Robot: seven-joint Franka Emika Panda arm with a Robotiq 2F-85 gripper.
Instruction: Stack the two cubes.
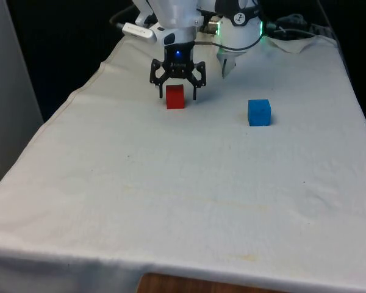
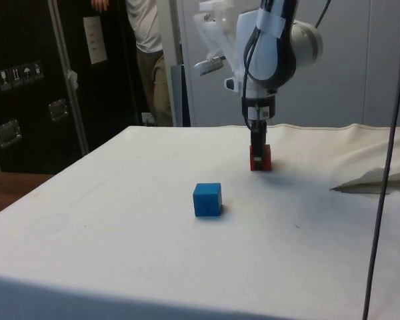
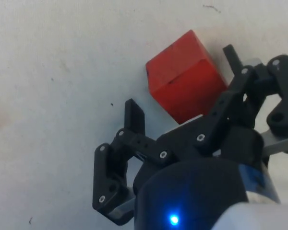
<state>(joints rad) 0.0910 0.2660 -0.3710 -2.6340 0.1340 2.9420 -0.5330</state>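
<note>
Front view has two cubes on the white cloth (image 1: 171,201): one red cube (image 1: 175,97), one blue cube (image 1: 259,113) off toward the front view's right, well apart. The gripper (image 1: 177,93) sits spread wide around the red one, fingers either side, not squeezing it.

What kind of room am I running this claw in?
Most likely a robotics lab or test bay, not a home. A table under a plain white cloth holds just a small red cube and a small blue cube, with dark equipment cabinets beside it and a person standing behind.
</note>
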